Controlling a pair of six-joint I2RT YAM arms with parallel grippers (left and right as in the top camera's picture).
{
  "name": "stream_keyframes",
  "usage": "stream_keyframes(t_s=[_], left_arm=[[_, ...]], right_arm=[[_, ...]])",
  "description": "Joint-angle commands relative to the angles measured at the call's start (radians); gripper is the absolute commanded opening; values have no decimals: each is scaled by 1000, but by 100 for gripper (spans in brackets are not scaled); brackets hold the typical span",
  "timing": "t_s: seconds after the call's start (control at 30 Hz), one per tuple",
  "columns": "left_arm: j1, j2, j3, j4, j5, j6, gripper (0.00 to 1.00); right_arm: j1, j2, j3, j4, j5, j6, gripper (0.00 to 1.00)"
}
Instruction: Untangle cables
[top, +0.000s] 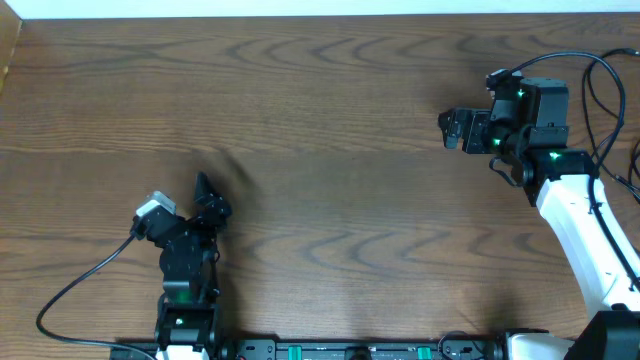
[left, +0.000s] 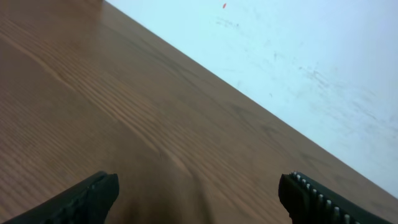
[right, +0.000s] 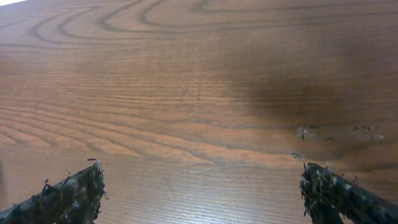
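Cables show in the overhead view; only bare wooden table (top: 340, 180) lies under the arms. My left gripper (top: 210, 196) sits at the front left, pointing toward the far edge. In the left wrist view it (left: 199, 190) stands open, with only wood between the fingertips. My right gripper (top: 452, 130) hovers at the far right, pointing left. In the right wrist view it (right: 202, 183) is open too, its worn pads (right: 74, 193) wide apart over bare wood.
A thick black robot wire (top: 75, 285) loops from the left arm to the front edge. More robot wires (top: 600, 90) hang at the right edge. A white wall (left: 311, 56) rises behind the table's far edge. Small specks (right: 336, 130) dot the wood.
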Motion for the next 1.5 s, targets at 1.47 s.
stream_keyframes(t_s=[1.47], left_arm=[[-3, -590, -74, -487, 259, 363, 98]], right_arm=[[7, 3, 0, -2, 0, 10, 99]])
